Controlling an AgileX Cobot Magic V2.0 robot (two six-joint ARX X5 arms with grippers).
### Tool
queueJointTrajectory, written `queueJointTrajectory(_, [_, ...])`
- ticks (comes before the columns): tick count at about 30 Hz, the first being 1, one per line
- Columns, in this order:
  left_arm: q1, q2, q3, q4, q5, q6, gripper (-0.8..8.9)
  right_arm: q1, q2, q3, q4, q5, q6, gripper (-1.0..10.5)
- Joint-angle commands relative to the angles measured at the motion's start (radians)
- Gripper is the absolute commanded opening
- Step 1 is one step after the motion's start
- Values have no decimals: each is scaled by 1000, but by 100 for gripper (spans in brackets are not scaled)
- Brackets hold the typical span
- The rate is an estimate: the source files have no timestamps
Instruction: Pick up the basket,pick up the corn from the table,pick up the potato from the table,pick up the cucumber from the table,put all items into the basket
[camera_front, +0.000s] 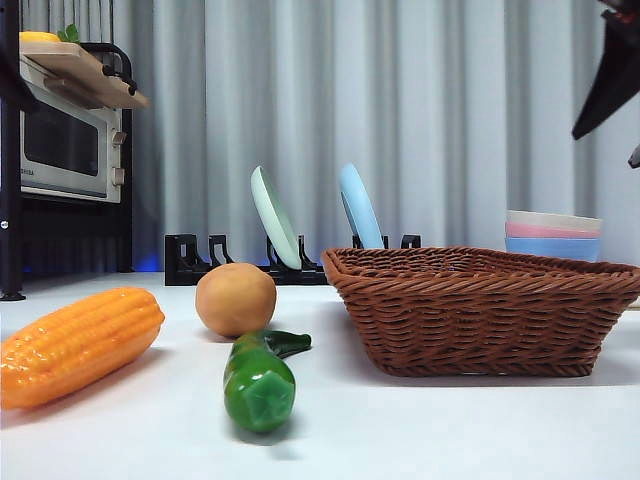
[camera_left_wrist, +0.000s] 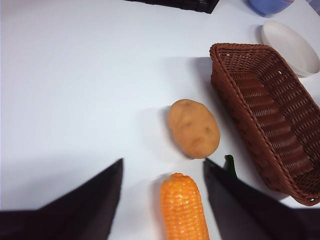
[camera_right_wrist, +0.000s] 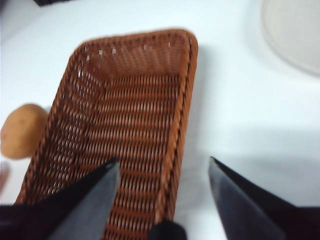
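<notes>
right gripper hangs open and empty astride the basket side rim, which runs lengthwise between its jaws.

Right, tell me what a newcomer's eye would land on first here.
Probably the big reddish-brown basket on the white table, with nothing in it. Beside it lie the corn, the potato and the green cucumber. The left gripper hangs open over the corn, the right gripper open over the basket's rim.
</notes>
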Motion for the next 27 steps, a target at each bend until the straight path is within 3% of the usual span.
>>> queueJointTrajectory(1, [-5, 0, 3, 18, 5, 7, 293, 9, 54, 26, 11, 3, -2, 346])
queueJointTrajectory(19, [-6, 1, 3, -5, 5, -19, 293, 67, 614, 224, 13, -2, -45, 331])
queueJointTrajectory(20, [-6, 1, 3, -7, 5, -19, 293, 67, 625, 224, 12, -1, -43, 288])
queueJointTrajectory(23, [-13, 1, 3, -9, 3, -41, 292, 72, 637, 225, 12, -2, -43, -23])
queueJointTrajectory(27, [-58, 46, 3, 18, 3, -68, 328, 71, 594, 227, 10, 2, -13, -12])
